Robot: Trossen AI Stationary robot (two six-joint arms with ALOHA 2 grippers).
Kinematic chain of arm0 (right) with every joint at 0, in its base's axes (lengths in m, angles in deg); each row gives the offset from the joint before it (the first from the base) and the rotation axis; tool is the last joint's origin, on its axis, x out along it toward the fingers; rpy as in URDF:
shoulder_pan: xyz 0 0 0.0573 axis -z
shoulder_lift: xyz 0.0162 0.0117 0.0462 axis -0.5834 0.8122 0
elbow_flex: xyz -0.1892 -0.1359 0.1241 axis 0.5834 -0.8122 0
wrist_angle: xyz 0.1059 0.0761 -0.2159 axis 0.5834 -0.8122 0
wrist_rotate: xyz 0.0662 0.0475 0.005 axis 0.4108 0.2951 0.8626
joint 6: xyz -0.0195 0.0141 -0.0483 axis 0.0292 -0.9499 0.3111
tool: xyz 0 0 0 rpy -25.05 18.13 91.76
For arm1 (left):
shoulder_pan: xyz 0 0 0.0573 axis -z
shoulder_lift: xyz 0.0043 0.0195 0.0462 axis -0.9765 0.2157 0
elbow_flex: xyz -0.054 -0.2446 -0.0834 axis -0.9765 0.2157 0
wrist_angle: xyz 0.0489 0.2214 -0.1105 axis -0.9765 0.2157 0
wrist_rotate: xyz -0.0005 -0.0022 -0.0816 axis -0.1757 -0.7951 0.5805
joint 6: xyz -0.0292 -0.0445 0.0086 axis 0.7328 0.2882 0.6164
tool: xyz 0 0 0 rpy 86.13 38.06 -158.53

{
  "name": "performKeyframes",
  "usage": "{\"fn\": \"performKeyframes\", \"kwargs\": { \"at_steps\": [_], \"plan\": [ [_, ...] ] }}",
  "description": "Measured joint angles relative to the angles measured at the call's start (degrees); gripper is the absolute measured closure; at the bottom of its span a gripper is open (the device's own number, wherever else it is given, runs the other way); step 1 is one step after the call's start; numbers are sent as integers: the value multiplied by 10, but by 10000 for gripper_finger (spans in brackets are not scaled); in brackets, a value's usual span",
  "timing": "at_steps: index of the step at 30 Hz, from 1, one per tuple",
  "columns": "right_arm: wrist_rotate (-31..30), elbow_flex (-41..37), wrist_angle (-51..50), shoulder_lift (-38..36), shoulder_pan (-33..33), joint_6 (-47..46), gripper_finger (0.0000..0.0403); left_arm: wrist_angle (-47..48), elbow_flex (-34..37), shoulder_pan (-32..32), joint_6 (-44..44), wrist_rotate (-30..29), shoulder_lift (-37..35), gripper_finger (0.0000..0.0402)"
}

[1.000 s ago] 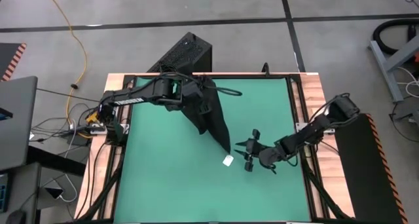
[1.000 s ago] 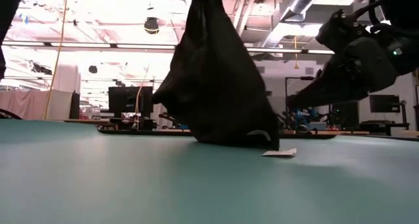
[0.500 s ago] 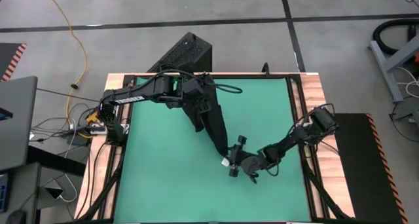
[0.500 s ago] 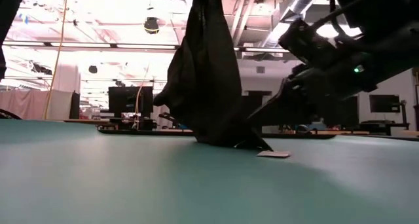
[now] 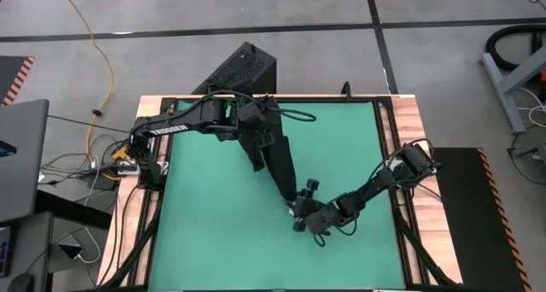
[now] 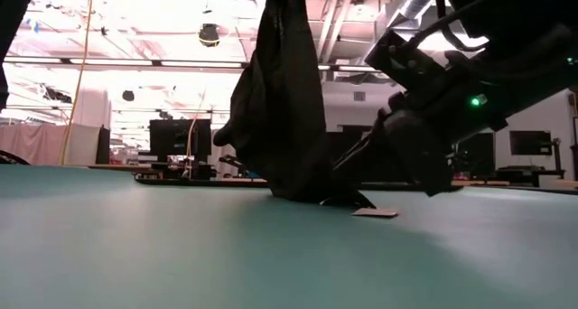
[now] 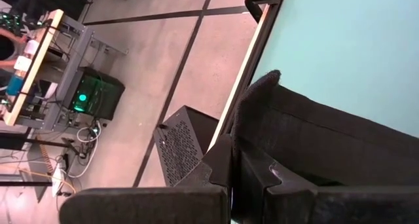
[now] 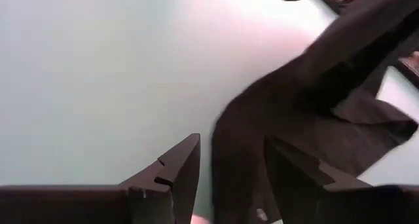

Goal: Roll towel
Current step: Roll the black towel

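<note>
The black towel (image 5: 277,160) hangs from my left gripper (image 5: 260,131), which is shut on its upper end high over the far middle of the green mat (image 5: 205,224). The towel's lower end (image 6: 330,199) rests on the mat, and its white tag (image 6: 374,212) lies flat beside it. My right gripper (image 5: 302,207) is open, low over the mat. Its two fingers stand on either side of the towel's lower end (image 8: 239,152); I cannot tell whether they touch it. My left gripper pinches the towel's upper end (image 7: 262,129) between its two fingers; the fingers themselves hide the exact spot. The towel hangs below the gripper in gathered folds, and its lower end lies on the mat.
A hard black ribbed box (image 5: 239,70) stands on the floor just behind the table's far edge. Black rails and wooden strips (image 5: 409,130) frame the mat. Bare mat lies at the near left.
My right gripper has gone toward the table's left edge and down, to the towel's lower end, staying open. The hanging towel has drawn narrower at the bottom, and its lower end stays on the mat.
</note>
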Motion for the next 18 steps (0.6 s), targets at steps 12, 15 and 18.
{"fn": "performKeyframes", "kwargs": {
  "at_steps": [12, 15, 18],
  "plan": [
    [3, 0, -103, 0, 39, -112, 357, -2, 0, 10, 5, 0, 0, 401],
    [1, 0, -118, -8, 44, -122, 390, -4, 0, 23, -3, -1, 0, 401],
    [-18, 0, -125, -45, 36, -117, 396, 20, -18, 41, -6, -16, 1, 401]
  ]
}}
